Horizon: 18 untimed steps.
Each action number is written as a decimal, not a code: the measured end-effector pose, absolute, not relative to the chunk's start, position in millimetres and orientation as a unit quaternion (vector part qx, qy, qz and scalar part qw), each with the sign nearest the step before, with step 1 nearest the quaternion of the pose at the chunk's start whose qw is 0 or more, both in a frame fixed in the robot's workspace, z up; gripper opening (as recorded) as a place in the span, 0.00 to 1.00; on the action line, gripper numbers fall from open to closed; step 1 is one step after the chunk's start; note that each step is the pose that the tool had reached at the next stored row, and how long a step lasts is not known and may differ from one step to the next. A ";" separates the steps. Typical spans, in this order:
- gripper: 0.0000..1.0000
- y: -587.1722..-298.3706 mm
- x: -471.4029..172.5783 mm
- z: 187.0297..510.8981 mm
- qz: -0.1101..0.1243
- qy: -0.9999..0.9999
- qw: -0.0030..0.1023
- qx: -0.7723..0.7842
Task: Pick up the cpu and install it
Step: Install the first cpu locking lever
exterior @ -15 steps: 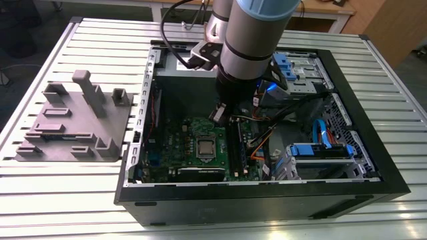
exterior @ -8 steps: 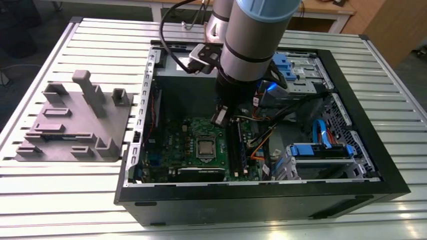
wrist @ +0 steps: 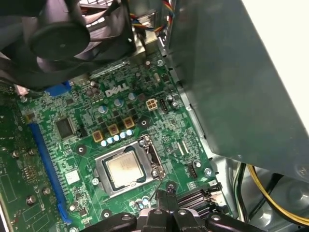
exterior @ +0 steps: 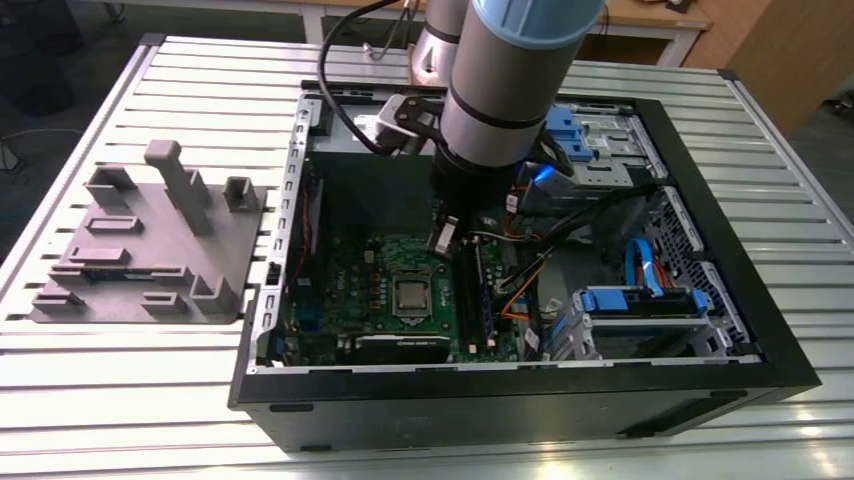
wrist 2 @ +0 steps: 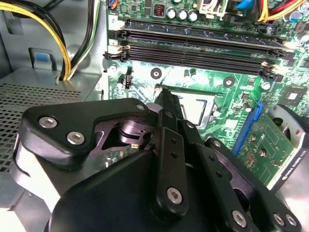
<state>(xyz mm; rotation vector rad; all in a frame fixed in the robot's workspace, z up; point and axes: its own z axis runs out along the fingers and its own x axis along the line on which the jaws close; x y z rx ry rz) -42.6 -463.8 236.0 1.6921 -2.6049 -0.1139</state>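
The cpu point(exterior: 411, 293) lies flat in the socket of the green motherboard point(exterior: 360, 300) inside the open computer case, silver top up. The first wrist view shows the cpu point(wrist: 126, 166) framed by the socket's metal bracket, and in the second wrist view the cpu point(wrist 2: 195, 107) is partly hidden behind my fingers. My gripper point(exterior: 442, 243) hangs above the board, just beside the socket on the memory-slot side. Its fingers point(wrist 2: 167, 104) look pressed together with nothing between them. The gripper point(wrist: 164, 197) is not touching the cpu.
A grey plastic fixture block point(exterior: 140, 250) stands on the slatted table at the exterior view's left. Black case walls point(exterior: 534, 400) surround the board. Memory slots point(wrist 2: 193, 48), yellow and black cables point(wrist 2: 63, 43), a blue drive caddy point(exterior: 641, 300) and a black fan point(wrist: 67, 34) crowd the inside.
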 end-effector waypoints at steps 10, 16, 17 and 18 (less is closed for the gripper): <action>0.10 -466.5 -42.6 236.0 -0.037 -0.838 0.017 0.544; 0.10 -466.7 -42.7 236.0 -0.037 -0.838 0.017 0.544; 0.10 -467.0 -42.7 236.0 -0.037 -0.838 0.017 0.545; 0.10 -467.4 -42.7 236.0 -0.037 -0.837 0.017 0.546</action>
